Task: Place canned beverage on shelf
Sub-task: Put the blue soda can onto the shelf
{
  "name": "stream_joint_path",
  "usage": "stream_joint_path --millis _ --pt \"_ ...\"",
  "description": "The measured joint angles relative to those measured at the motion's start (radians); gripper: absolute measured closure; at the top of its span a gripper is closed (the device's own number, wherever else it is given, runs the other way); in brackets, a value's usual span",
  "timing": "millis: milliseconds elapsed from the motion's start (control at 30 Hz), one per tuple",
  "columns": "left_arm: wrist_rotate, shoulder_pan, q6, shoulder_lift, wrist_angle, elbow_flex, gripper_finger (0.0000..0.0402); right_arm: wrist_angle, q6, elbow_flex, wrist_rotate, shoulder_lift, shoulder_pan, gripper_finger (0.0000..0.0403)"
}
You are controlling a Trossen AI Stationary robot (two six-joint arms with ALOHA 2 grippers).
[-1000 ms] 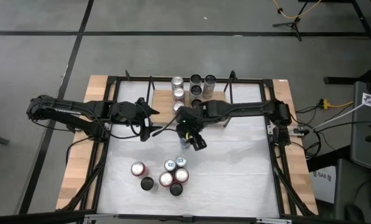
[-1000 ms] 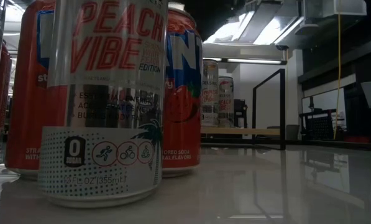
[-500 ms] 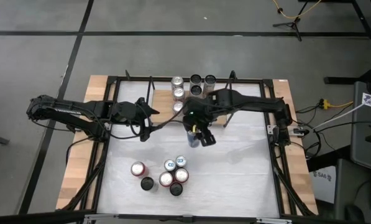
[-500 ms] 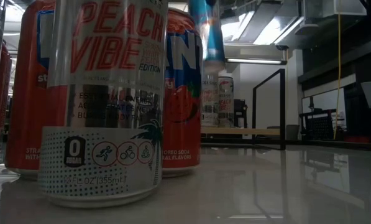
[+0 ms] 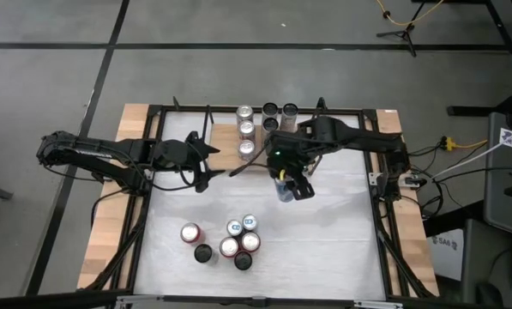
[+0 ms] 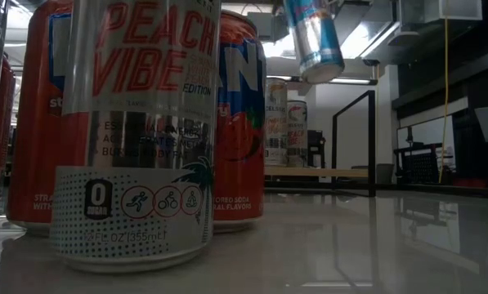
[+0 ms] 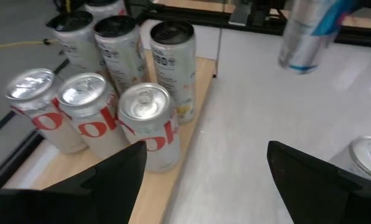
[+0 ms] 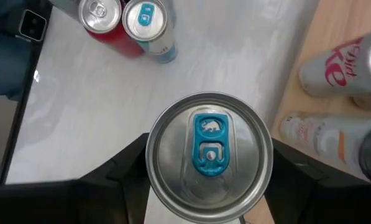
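My right gripper [image 5: 287, 184] hangs over the middle of the table, shut on a blue and silver can [image 8: 209, 152] with a blue tab; the low view shows this can [image 6: 313, 41] high in the air. The shelf [image 5: 225, 142], a light-wood board at the far edge, carries several cans standing upright [image 7: 141, 124]. My left gripper [image 5: 211, 167] waits open to the left of the shelf, its fingers [image 7: 117, 180] apart with nothing between them. My right gripper pinches the can's upper wall [image 8: 157, 168], just below the top rim, between its two fingers [image 8: 291, 171], one on each side. The fingers come from above, pointing down. The can hangs below them, clear of the table and a little tilted.
A cluster of several cans [image 5: 230, 242] stands near the table's front; in the low view two of them [image 6: 141, 131] fill the left foreground. Black rod uprights [image 6: 354, 139] stand at the shelf's ends. Bare white tabletop [image 5: 333, 232] lies to the right.
My right gripper has risen and gone toward the table's right edge, carrying the blue and silver can. In the low view the can has come up into sight and now hangs high, tipped a little. The left arm has kept still.
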Motion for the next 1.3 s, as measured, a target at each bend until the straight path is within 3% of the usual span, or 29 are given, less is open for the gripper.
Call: stream_joint_path --millis 200,367,533,667,900,1300 --pt "-0.047 0.000 0.000 0.000 0.004 0.000 0.0075 -0.039 0.049 -0.002 0.118 -0.069 0.000 0.0169" --pt "-0.060 0.000 0.000 0.000 0.004 0.000 0.0075 -0.038 0.084 -0.070 0.151 -0.168 -0.001 0.0169" --pt "-0.061 0.000 0.000 0.000 0.004 0.000 0.0075 -0.012 0.150 -0.238 0.299 -0.302 0.000 0.0169" --pt "-0.061 0.000 0.000 0.000 0.004 0.000 0.0075 0.133 0.158 -0.423 0.359 -0.434 -0.014 0.0169" --pt "-0.060 0.000 0.000 0.000 0.006 0.000 0.0075 0.301 0.110 -0.629 0.335 -0.560 -0.165 0.0169" --pt "-0.059 0.000 0.000 0.000 0.006 0.000 0.0075 0.378 -0.137 -0.658 0.112 -0.486 -0.480 0.0169"
